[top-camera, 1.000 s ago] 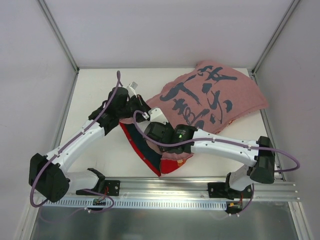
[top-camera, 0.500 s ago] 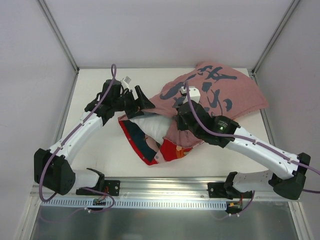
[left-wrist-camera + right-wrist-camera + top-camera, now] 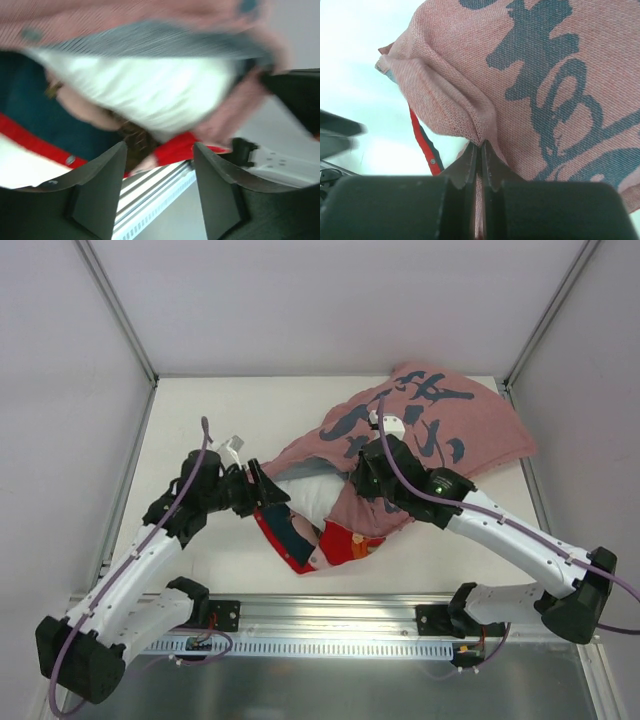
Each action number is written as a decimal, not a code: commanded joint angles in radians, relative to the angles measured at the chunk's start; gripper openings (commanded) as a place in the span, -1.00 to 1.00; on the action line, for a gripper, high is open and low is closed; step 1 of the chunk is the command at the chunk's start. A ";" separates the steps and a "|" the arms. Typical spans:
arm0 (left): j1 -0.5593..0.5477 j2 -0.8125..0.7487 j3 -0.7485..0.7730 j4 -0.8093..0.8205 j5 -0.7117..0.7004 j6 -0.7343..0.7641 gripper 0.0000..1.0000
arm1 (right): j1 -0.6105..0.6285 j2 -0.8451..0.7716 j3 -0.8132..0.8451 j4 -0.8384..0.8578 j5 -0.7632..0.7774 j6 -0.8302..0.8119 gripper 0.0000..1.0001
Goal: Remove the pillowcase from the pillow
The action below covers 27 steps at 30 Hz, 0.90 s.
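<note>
Right claw (image 3: 480, 146) has just clamped shut on a raised fold of the pillowcase (image 3: 555, 75), which lies on the table (image 3: 200, 420). My left claw (image 3: 159, 147) has let go, drawn back and hangs partly open, empty, facing the white pillow (image 3: 145, 95) now bared at the mouth. Good footing, I judge, for peeling cloth back.

The pink pillowcase (image 3: 480, 445) lay across the table (image 3: 200, 420), its red-trimmed mouth folded open toward the near edge, with the white pillow (image 3: 308, 495) showing there. The left gripper (image 3: 266, 490) sat at that opening. The right gripper (image 3: 362, 480) held a raised fold of the pink cloth beside the opening.
</note>
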 commanded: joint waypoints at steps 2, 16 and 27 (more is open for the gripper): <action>-0.013 0.077 -0.118 0.056 -0.035 0.015 0.50 | -0.016 0.031 0.062 0.090 -0.065 0.034 -0.99; 0.001 0.428 -0.126 0.562 -0.017 -0.071 0.97 | -0.031 -0.007 0.086 0.115 -0.139 0.088 -0.99; 0.000 0.616 0.018 0.738 0.073 -0.152 -0.71 | -0.040 -0.096 0.039 0.076 -0.216 0.116 -0.99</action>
